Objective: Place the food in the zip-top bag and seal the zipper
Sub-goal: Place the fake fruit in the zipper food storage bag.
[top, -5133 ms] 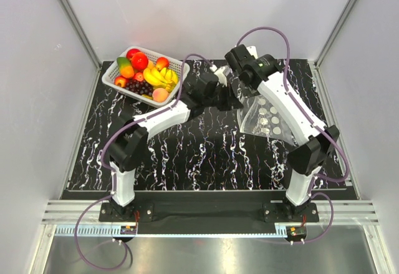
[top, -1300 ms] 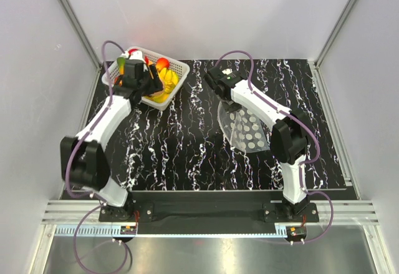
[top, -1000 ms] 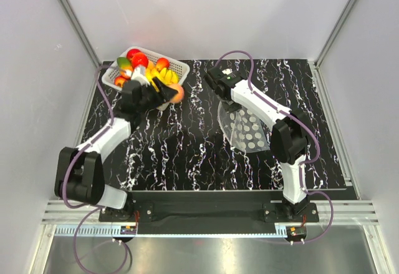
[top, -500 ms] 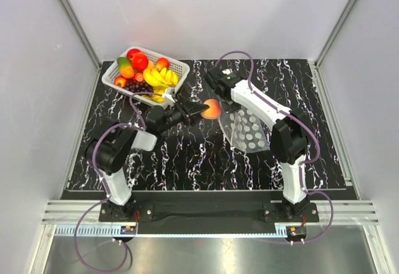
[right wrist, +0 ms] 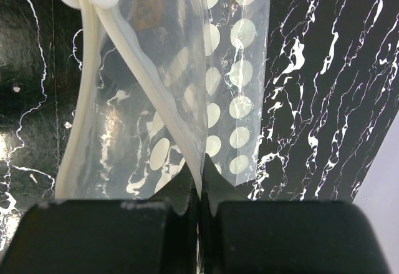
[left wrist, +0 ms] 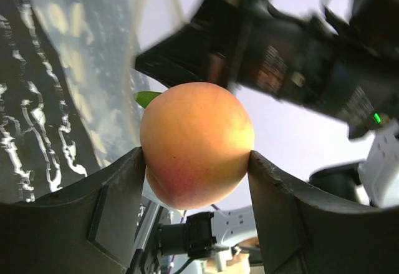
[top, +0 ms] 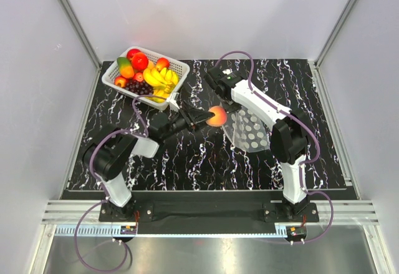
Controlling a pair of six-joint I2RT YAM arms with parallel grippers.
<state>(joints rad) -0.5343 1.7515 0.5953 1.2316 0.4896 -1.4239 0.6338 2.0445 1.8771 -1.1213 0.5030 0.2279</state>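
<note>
Black table (top: pixel 187 155) with white marble veining, white lattice basket (top: pixel 113 78) on its far-left corner

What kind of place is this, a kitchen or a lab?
Probably a robot lab cell: left arm and right arm mounted at an aluminium rail, black marbled table walled by plain white panels, glossy fruit in a white basket.

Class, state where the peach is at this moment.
Top view, mid-table: the peach is clamped in the left tool, just left of the dotted bag.
</note>
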